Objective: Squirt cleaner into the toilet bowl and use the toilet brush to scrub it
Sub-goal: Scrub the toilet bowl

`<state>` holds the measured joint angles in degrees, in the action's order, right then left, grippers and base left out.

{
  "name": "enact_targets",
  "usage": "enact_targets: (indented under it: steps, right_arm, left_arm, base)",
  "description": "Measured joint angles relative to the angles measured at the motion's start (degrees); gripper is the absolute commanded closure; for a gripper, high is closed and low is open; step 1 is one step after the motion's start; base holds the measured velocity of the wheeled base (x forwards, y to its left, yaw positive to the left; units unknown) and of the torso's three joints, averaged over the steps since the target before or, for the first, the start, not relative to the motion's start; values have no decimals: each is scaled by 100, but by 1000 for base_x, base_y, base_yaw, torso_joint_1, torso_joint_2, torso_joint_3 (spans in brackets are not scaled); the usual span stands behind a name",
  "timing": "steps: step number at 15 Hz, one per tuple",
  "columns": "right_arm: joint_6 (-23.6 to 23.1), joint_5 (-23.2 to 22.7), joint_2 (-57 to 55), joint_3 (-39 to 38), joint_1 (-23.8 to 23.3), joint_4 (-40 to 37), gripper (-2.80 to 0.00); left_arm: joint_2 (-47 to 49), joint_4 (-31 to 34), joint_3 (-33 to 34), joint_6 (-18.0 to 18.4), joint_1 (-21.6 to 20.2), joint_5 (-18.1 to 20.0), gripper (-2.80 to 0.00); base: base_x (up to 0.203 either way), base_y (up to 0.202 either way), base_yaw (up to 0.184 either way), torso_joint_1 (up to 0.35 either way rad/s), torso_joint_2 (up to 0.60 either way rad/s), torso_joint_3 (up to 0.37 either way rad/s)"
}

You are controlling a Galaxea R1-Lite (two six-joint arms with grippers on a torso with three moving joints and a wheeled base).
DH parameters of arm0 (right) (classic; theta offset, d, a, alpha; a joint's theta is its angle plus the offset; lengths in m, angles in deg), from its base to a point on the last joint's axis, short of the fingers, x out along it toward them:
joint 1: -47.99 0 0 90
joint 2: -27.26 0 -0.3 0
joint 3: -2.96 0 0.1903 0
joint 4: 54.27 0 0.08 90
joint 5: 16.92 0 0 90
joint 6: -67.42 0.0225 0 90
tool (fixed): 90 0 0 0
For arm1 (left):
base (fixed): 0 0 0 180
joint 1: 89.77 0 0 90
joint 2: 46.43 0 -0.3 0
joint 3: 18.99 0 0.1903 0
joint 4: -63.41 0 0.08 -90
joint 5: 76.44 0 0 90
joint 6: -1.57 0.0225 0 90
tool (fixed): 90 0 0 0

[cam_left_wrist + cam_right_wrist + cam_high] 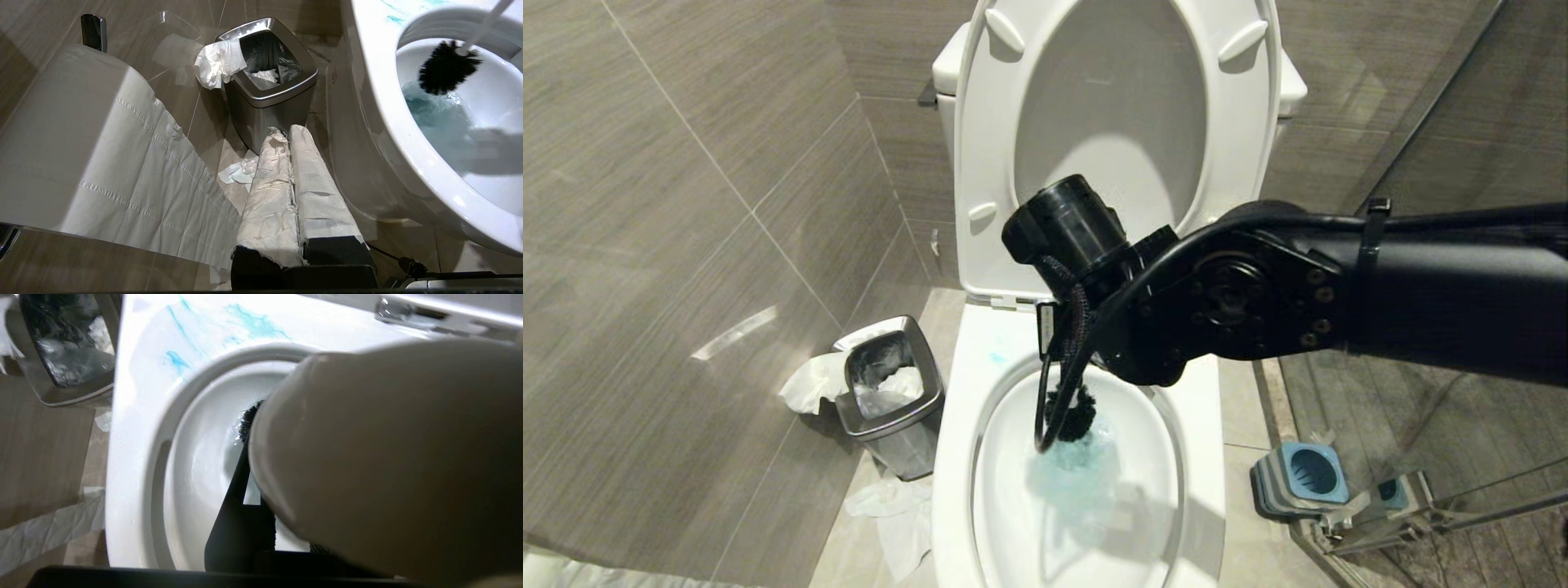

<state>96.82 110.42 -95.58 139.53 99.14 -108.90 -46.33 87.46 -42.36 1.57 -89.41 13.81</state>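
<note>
Bristling black, the toilet brush point(447, 67) meets turquoise cleaner point(435, 112) in the glossy toilet bowl point(384, 122).

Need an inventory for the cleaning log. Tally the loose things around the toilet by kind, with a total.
Toilet brush: 1
Brush holder, blue and grey, on the floor: 1
Steel bin: 1
Toilet paper roll: 1
Total: 4
Crumpled tissue scraps lie around the bin; not counted, too jumbled to separate.
</note>
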Motion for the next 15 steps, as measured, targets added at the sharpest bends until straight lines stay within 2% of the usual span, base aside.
enact_targets:
  steps: [3,8,15]
  right_arm:
    - [-333,-84,-212,2,122,476,0]
    - [-303,-149,-164,-255,489,394,0]
    - [24,-221,956,-2029,790,382,0]
  left_arm:
    - [0,0,0,0,0,2,0]
    - [0,1,0,0,0,2,0]
    - [0,2,0,2,-2,2,0]
  base:
    - [0,0,0,0,0,0]
    - [0,0,0,0,0,0]
    - [0,0,0,0,0,0]
